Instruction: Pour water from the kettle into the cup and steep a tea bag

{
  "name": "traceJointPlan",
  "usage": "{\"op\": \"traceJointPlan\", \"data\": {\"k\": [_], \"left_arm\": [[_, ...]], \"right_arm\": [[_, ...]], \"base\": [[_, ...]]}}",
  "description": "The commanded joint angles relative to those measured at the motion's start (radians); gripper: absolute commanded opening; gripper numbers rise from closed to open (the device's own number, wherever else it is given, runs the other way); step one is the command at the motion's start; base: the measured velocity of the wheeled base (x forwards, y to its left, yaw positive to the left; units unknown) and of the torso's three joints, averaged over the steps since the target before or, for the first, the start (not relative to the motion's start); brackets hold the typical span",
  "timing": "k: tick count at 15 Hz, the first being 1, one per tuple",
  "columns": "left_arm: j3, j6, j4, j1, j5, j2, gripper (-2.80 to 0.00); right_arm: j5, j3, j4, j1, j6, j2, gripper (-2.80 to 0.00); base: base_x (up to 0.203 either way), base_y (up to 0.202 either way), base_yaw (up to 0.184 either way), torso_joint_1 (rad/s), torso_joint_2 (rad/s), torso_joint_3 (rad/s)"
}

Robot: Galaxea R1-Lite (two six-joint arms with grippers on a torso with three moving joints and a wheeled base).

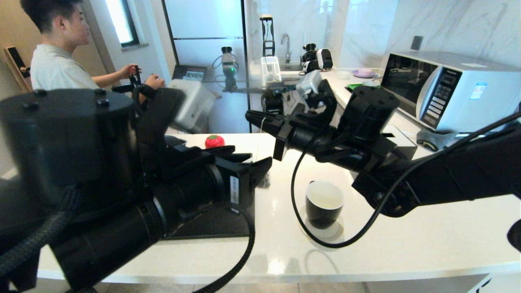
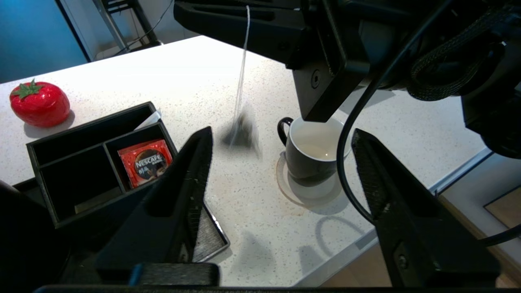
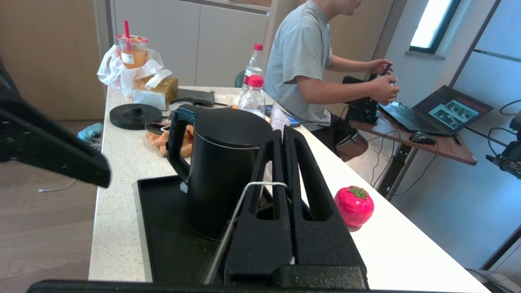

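Note:
The black cup stands on a round coaster with pale liquid low inside. My right gripper is above the counter, left of and beyond the cup, shut on a thin white string. The greyish tea bag hangs blurred from it beside the cup's handle, above the counter. The black kettle stands on a black tray beyond those fingers; the head view hides it. My left gripper hovers open and empty, left of the cup.
A black divided box holds a red Nescafe sachet. A red tomato-shaped object sits further back. A microwave stands at right. Beyond the kettle are its round base and red-capped bottles. A person sits past the counter.

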Motion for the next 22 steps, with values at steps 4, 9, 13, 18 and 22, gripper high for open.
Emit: {"op": "traceJointPlan", "data": {"k": [4, 9, 13, 18, 22], "left_arm": [[0.009, 0.001, -0.001, -0.001, 0.006, -0.002, 0.00], [0.031, 0.002, 0.003, 0.006, 0.015, -0.013, 0.00], [0.079, 0.003, 0.000, 0.014, 0.016, -0.039, 0.00], [0.085, 0.005, -0.003, 0.016, 0.027, -0.034, 0.00], [0.095, 0.047, -0.003, 0.015, 0.027, -0.033, -2.80]], "right_arm": [[0.001, 0.002, -0.006, -0.002, -0.001, -0.015, -2.80], [0.001, 0.006, -0.006, -0.030, -0.001, -0.028, -2.80], [0.001, 0.054, -0.021, -0.056, -0.004, -0.054, -2.80], [0.000, 0.160, -0.070, -0.063, -0.004, -0.098, -2.80], [0.000, 0.189, -0.074, -0.067, -0.005, -0.117, -2.80]], "base": [[0.000, 0.000, 0.000, 0.000, 0.00, 0.000], [0.000, 0.000, 0.000, 0.000, 0.00, 0.000], [0.000, 0.000, 0.000, 0.000, 0.00, 0.000], [0.000, 0.000, 0.000, 0.000, 0.00, 0.000], [0.000, 0.000, 0.000, 0.000, 0.00, 0.000]]}}
